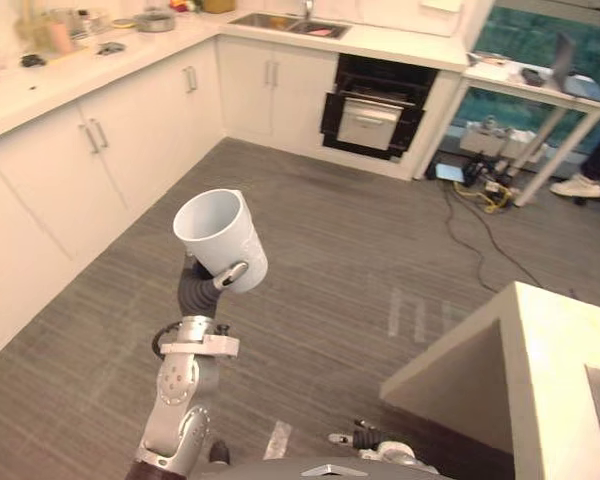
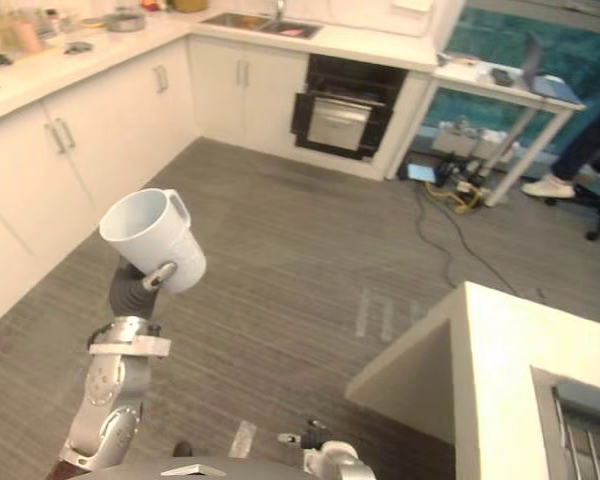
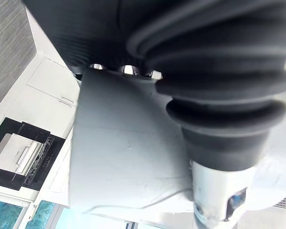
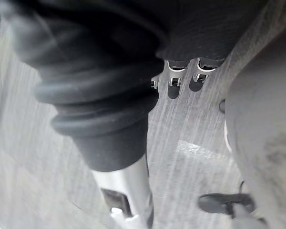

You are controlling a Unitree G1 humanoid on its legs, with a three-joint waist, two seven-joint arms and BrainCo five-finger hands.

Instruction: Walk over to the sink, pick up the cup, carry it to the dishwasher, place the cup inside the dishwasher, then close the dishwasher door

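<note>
Cup (image 1: 220, 238): white mug up in the air near the middle of my head view, a little toward 9 o'clock, over bare floor (image 1: 360, 260); tilted, mouth toward 10 o'clock, handle on the side toward 1 o'clock

Left hand (image 1: 227, 276): clamped on the cup from underneath, thumb across the lower wall, fingertips (image 3: 128, 70) along the far side in the wrist view

Why held so: a grip low on the body leaves the rim and handle free, which I judge should let me set it in a rack without letting go early; the raised arm keeps it clear of the cabinets (image 1: 100, 150) at 10 o'clock

Right hand (image 1: 365, 438): low at 6 o'clock, close to my body, carrying nothing I can see; it is spread open

Sink (image 1: 285, 22): at 12 o'clock, well apart from the cup, so pickup reads as done

Dishwasher (image 1: 375, 110): dark opening at 1 o'clock under the worktop, door looks partly let down; how far, I cannot tell

Island counter (image 1: 540, 340): at 4 o'clock, corner near my path

Stage: carrying, I judge; placing and door closing not yet done

Risk: the tilt is harmless if the cup is empty, but a loose grip could let it slip
</note>
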